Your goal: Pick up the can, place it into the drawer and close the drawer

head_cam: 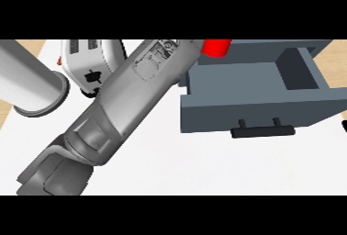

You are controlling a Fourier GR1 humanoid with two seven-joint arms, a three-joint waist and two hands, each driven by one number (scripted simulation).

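Counter fills most of my head view, pale and white, with a wooden strip showing along its far-left edge. Across it a grey forearm runs on a long diagonal from the lower left up toward the top centre. I can't say for sure which arm it is, since only the one crosses the view and its hand is out of sight past the upper end, so I cannot tell whether that hand is spread, curled or clamped on anything. Only a black bit of the other hand shows, at the right edge.

Next in size is the grey drawer, pulled open at the right, its hollow facing up and its black handle toward me. A white cylinder stands at the left, and a white toaster sits behind the forearm.

Smallest is the can: a red, rounded shape just at the forearm's far end, beside the drawer's back-left corner. Most of it is cut off by the view's edge, so its long axis isn't readable, nor can I see whether it's gripped. My read is that the can lies ahead and slightly right of that arm's tip, with the open hollow just to the right and nearer to me, so the coming move would be short.
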